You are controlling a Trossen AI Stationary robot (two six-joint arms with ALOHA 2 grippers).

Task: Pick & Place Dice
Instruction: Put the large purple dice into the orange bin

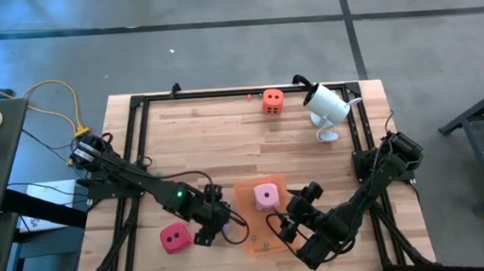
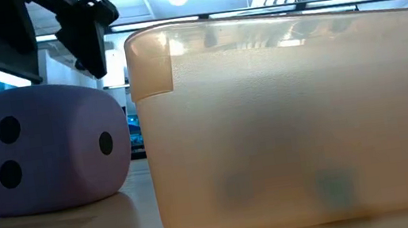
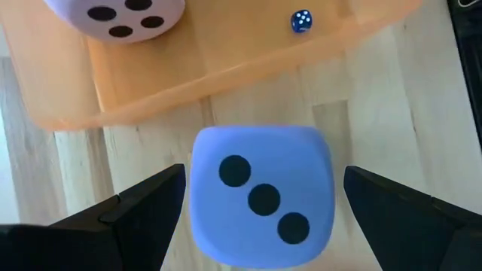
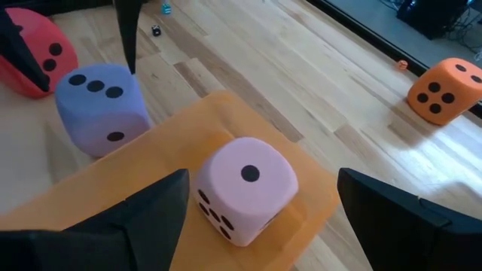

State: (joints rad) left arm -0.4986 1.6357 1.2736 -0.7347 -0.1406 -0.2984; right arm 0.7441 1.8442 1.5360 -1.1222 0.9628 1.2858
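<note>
1. High view: the purple die is hidden beneath the left gripper [image 1: 217, 229]; the left wrist view shows the purple die [image 3: 261, 197] on the worktop [image 3: 392, 105], between that gripper's spread fingers, neither touching it.
2. Left wrist view shows a tiny blue die [image 3: 301, 21] lying on the orange mat [image 3: 188, 68].
3. Low view shows only the purple die beside the mat's raised translucent edge; its contents are blurred there.
4. Mat contents: the pink die [image 4: 242, 188] rests on it, in front of the right gripper [image 4: 260, 226], whose fingers stand apart, holding nothing.
5. The red die [image 1: 175, 237] lies on the worktop near the left gripper.
6. The orange die [image 1: 273, 101] sits well apart, near the white mug [image 1: 325, 106].
</note>
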